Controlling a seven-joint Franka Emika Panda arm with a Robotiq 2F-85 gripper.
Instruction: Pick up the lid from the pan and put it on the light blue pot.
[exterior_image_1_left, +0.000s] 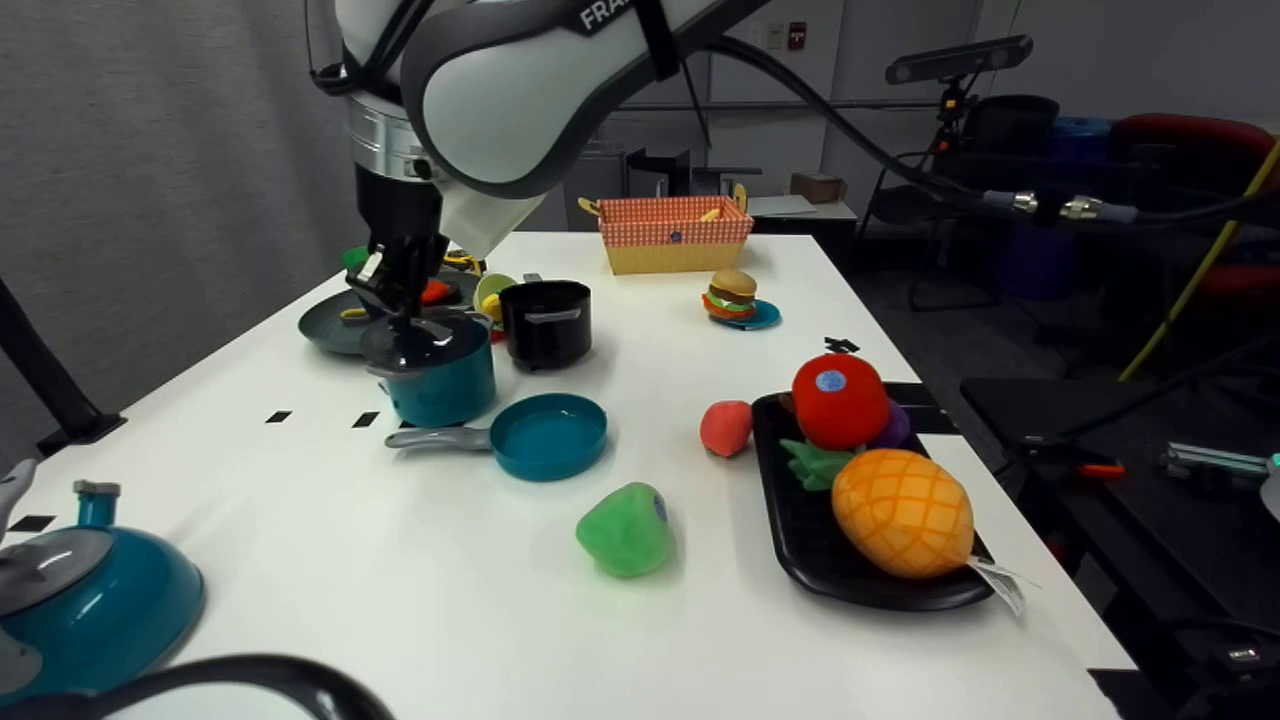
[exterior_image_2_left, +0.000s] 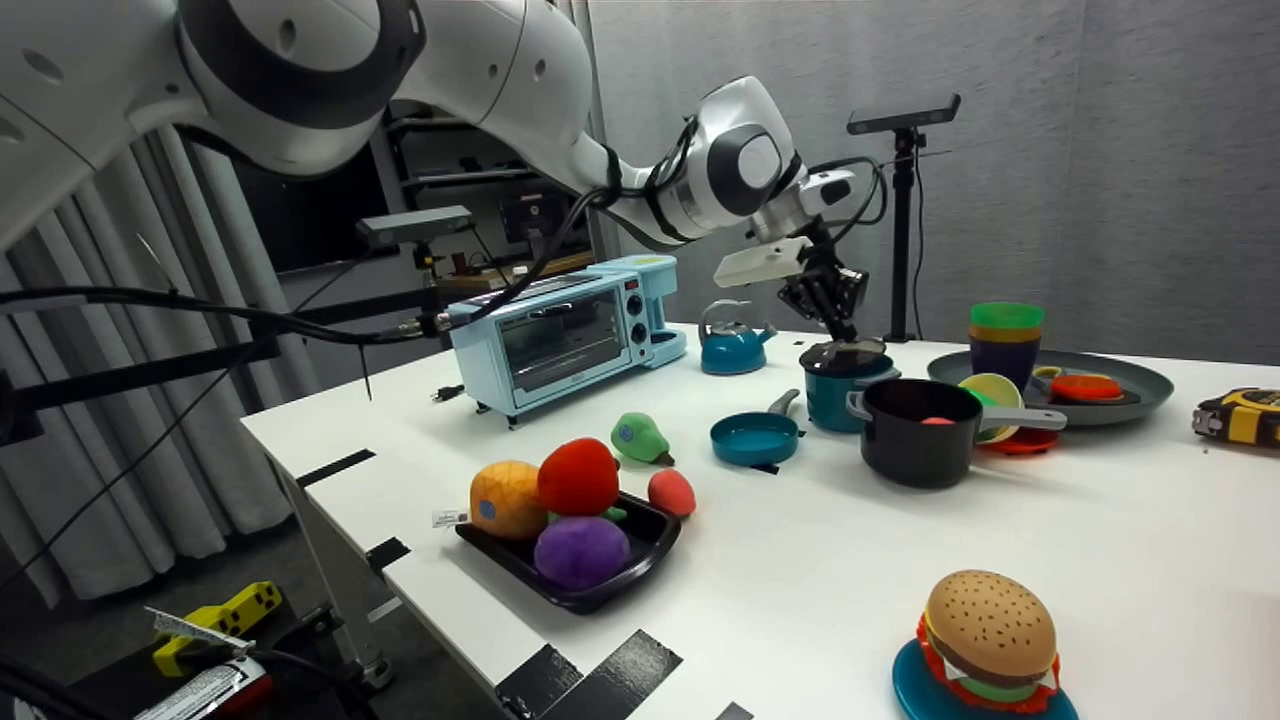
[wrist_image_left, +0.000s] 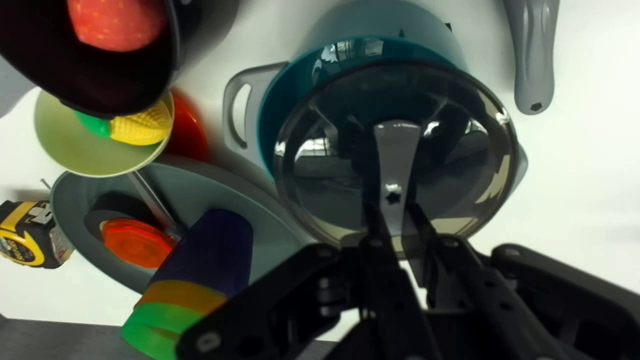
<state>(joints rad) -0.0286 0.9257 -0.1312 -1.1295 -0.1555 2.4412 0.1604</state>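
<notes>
Pick-up done: the pan (exterior_image_1_left: 548, 436) is seen uncovered, near right of the pot (exterior_image_1_left: 447, 393) in an exterior view. The lid (wrist_image_left: 357, 155) is held over the pot by the gripper (wrist_image_left: 393, 210), closed narrow on its grey handle (wrist_image_left: 395, 170). Placing is judged nearly done, not finished: the lid is held off-centre, seemingly tilted, and the pot's mouth is partly bare at the far left in the wrist view. Full rim contact cannot be told. Centring, levelling and release are probably left. Lid: round, glossy, dark, glass-like, paler rim, light reflected; dark star-shaped mark on handle.
</notes>
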